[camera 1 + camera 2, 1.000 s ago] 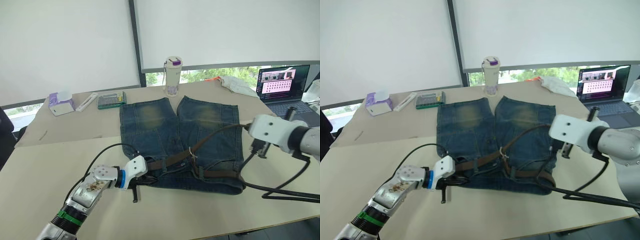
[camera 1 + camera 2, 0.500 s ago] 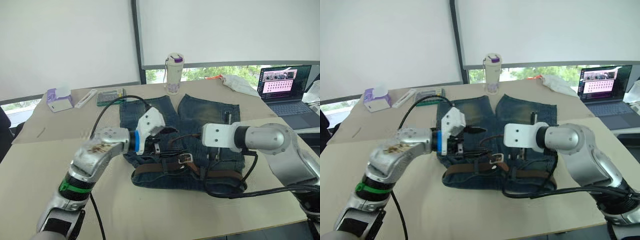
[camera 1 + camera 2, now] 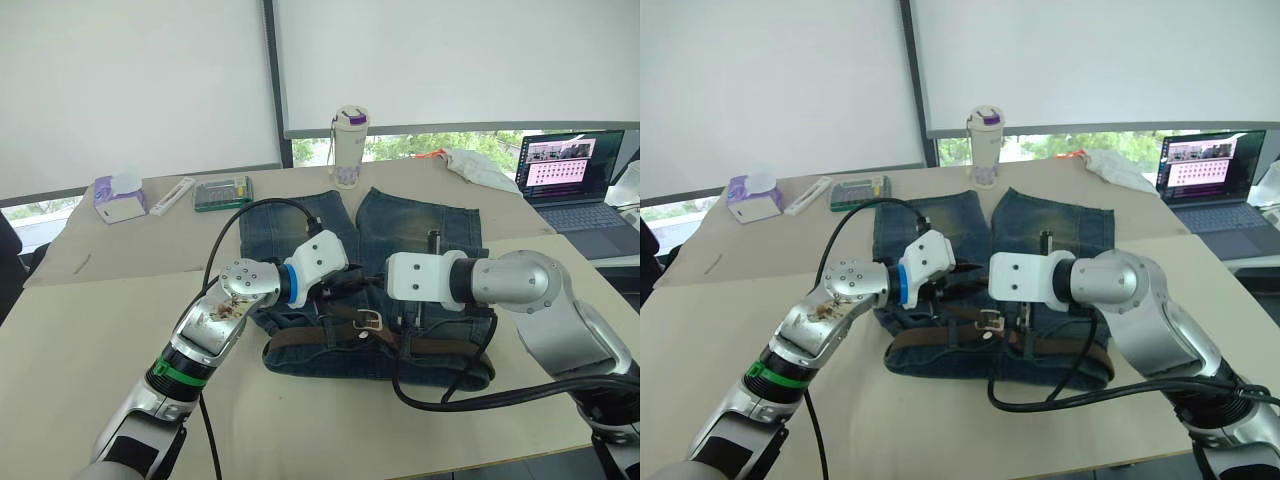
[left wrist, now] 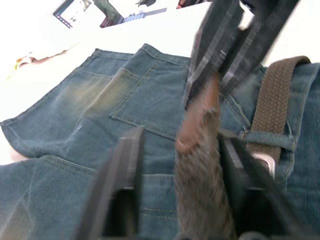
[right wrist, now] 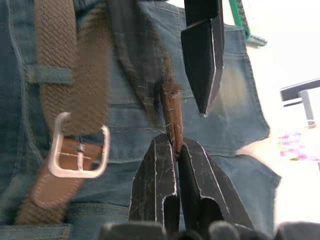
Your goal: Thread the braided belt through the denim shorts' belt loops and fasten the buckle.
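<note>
Your right gripper (image 5: 172, 150) is clenched on the braided belt (image 5: 172, 112) tip. Your left gripper (image 4: 182, 150) stands released, tip between its fingers. Buckle (image 5: 80, 150) lies at the right gripper's 9 o'clock.

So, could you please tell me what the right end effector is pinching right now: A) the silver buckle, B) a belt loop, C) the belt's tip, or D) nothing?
C: in the right wrist view the right end effector is shut on the tip of the braided belt, while the buckle lies apart on the denim shorts.
</note>
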### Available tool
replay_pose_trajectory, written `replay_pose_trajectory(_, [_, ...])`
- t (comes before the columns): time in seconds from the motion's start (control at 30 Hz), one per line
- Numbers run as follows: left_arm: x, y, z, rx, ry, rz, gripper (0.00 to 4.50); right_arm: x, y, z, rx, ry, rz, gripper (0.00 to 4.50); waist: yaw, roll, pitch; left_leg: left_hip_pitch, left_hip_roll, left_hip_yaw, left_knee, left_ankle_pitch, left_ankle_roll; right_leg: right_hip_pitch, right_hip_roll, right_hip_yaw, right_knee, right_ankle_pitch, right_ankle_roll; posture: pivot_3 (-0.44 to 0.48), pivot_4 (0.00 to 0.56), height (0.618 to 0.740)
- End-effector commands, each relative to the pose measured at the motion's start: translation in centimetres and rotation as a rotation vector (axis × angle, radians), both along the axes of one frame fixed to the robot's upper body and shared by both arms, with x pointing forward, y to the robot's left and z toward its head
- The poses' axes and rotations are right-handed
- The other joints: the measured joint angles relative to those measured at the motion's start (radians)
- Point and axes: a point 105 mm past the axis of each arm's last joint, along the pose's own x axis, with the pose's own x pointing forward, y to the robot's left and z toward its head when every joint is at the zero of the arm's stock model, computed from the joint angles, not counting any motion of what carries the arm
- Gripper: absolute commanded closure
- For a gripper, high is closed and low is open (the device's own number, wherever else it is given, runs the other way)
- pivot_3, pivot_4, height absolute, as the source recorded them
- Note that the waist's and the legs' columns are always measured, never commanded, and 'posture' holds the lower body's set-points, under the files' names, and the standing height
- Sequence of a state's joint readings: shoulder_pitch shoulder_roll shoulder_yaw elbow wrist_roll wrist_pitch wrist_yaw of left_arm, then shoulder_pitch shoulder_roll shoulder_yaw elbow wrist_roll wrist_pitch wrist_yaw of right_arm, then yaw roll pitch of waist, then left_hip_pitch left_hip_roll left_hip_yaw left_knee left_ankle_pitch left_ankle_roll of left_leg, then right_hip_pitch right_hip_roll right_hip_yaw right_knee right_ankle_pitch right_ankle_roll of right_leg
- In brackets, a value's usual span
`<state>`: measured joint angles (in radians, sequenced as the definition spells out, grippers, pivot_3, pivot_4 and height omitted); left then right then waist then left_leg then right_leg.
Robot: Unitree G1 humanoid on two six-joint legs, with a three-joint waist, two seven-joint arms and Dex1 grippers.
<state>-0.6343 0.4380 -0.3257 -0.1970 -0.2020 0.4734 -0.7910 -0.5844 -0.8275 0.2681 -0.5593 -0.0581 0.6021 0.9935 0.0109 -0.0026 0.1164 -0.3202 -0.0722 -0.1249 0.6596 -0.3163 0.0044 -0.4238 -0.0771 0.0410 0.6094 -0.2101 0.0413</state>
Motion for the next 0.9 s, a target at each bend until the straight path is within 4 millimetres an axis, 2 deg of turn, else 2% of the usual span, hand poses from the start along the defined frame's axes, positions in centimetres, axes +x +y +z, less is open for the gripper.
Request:
replay_pose_trajectory(0.03, [1.0, 2.1, 1.2, -0.126, 0.0, 0.166, 4.13, 0.4, -0.9, 0.0, 0.128, 0.007, -0.13, 3.07, 0.001, 0.0, 0.0, 0.001, 0.0, 0.0, 0.0, 0.0, 0.0, 0.0, 0.0, 0.0, 0.001, 0.0, 0.0, 0.0, 0.15, 0.74])
replay_pose_trajectory(0.07, [1.4, 2.7, 1.2, -0.166, 0.022, 0.222, 4.42, 0.7, -1.5, -0.9, 0.142, 0.026, -0.189, 2.76, 0.002, 0.0, 0.0, 0.0, 0.0, 0.0, 0.0, 0.0, 0.0, 0.0, 0.0, 0.0, 0.001, 0.0, 0.0, 0.0, 0.15, 0.74])
replay_pose_trajectory(0.17, [2.4, 4.7, 0.9, -0.302, 0.101, 0.39, 4.47, 0.2, -3.1, -4.5, 0.06, 0.078, -0.266, 2.74, 0.011, -0.001, 0.0, 0.0, 0.0, -0.001, 0.001, 0.0, 0.0, 0.0, 0.0, 0.0, 0.001, 0.0, 0.0, 0.0, 0.15, 0.74])
replay_pose_trajectory(0.2, [2.6, 5.1, 0.8, -0.332, 0.127, 0.425, 4.47, 0.1, -3.4, -5.1, 0.044, 0.082, -0.279, 2.74, 0.012, -0.001, 0.0, 0.0, -0.001, -0.001, 0.001, 0.0, 0.0, 0.0, -0.001, 0.0, 0.001, 0.0, 0.0, 0.0, 0.15, 0.74])
replay_pose_trajectory(0.33, [3.3, 8.3, -1.0, -0.474, 0.248, 0.641, 4.47, -1.0, -4.6, -10.1, -0.011, 0.181, -0.347, 2.74, 0.008, -0.001, 0.0, 0.002, 0.0, 0.0, 0.001, 0.0, 0.0, 0.001, 0.0, 0.0, 0.0, 0.0, 0.0, 0.0, 0.15, 0.74])
replay_pose_trajectory(0.53, [3.9, 12.5, -2.7, -0.62, 0.381, 0.878, 4.47, -1.3, -4.0, -10.3, 0.034, 0.189, -0.348, 2.74, 0.001, -0.003, -0.001, 0.003, 0.0, 0.0, 0.001, 0.0, -0.002, 0.001, 0.0, 0.0, 0.0, 0.0, 0.0, 0.0, 0.15, 0.74])
replay_pose_trajectory(0.63, [3.9, 13.7, -3.2, -0.668, 0.43, 0.921, 4.47, -1.2, -3.9, -10.1, 0.049, 0.185, -0.348, 2.74, 0.001, -0.004, -0.001, 0.003, 0.0, 0.0, 0.001, 0.0, -0.002, 0.001, 0.0, 0.0, 0.0, 0.0, 0.0, 0.0, 0.15, 0.74])
replay_pose_trajectory(0.77, [3.9, 13.9, -2.9, -0.697, 0.46, 0.888, 4.47, -1.2, -3.8, -10.0, 0.053, 0.18, -0.344, 2.74, 0.002, -0.004, -0.001, 0.003, 0.0, 0.0, 0.001, 0.0, -0.002, 0.001, 0.0, 0.0, -0.001, 0.0, 0.0, 0.0, 0.15, 0.74])
replay_pose_trajectory(0.9, [2.9, 11.6, -2.0, -0.529, 0.389, 0.673, 4.47, -1.1, -3.4, -9.7, 0.088, 0.186, -0.332, 2.74, 0.0, -0.004, -0.001, 0.003, 0.0, 0.0, 0.0, 0.0, -0.003, 0.001, 0.001, 0.0, 0.0, 0.0, 0.0, 0.0, 0.15, 0.74])
